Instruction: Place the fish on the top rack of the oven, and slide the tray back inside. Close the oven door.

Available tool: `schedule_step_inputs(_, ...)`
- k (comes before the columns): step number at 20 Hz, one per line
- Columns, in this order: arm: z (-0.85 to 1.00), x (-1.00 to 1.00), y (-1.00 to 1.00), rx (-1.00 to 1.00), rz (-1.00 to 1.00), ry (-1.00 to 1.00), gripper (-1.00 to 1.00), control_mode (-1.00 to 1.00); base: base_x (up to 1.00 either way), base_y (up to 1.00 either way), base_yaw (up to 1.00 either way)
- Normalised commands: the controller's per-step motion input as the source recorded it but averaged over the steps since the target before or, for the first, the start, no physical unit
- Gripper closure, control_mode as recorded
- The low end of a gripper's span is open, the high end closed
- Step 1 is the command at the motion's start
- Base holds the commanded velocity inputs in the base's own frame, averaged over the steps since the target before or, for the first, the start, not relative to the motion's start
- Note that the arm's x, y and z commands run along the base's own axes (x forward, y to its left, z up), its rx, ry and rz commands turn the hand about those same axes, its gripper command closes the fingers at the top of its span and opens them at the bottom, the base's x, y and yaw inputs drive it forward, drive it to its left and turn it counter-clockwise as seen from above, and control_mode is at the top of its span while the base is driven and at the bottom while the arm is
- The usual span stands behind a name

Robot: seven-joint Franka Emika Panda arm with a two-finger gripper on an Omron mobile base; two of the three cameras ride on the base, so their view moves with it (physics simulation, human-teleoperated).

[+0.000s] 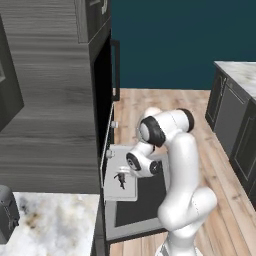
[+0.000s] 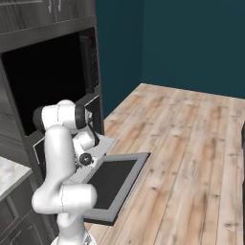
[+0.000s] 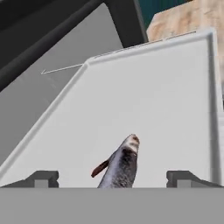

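And here's the arm bent low in front of the oven [image 1: 102, 75], hand over the pulled-out tray [image 1: 112, 187]. From the left base view the gripper [image 1: 120, 179] hangs just above that light grey sheet, with something small and dark at its tip, too small there to make out. The oven door [image 1: 140, 212] lies dropped flat, dark glass up, and the tray sits just above it, sticking out of the black cavity.

Switch to the hand view and it comes clear: the fish [image 3: 121, 165], dark grey with a silvery sheen, rises between the two finger tips [image 3: 41, 178], nose pointing away over the tray [image 3: 153, 100]. The tips stand wide apart, one on each side, and neither pad touches the fish where it shows. Whether the fish lies on the tray or is held lower down cannot be told, as its lower body is cut off at the bottom of the view. The tray's raised rim runs round the far edge and the right side, with wood floor [image 3: 188, 19] beyond it.

The right base view gives the other side: the microwave's [image 2: 48, 72] closed black front behind the arm, the oven door [image 2: 112, 184] jutting out over the plank floor, a sliver of tray [image 2: 106, 142] beside the wrist. The hand itself is hidden behind the forearm there.

Back on the left, a marbled counter [image 1: 50, 225] lies below the oven's cabinet.
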Motion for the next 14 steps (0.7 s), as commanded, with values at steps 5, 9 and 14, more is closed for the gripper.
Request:
schedule_step_inputs(5, 0.56, -0.31, -0.36, 0.00, 0.00, -0.25, -1.00, -1.00, 0.00, 0.00, 0.00)
schedule_step_inputs(9, 0.44, -0.37, -0.70, 0.00, -0.01, -0.08, -1.00, -1.00, 0.00, 0.00, 0.00)
schedule_step_inputs(14, 0.73, -0.26, -0.90, 0.03, 0.00, 0.00, -1.00, -1.00, 0.00, 0.00, 0.00)
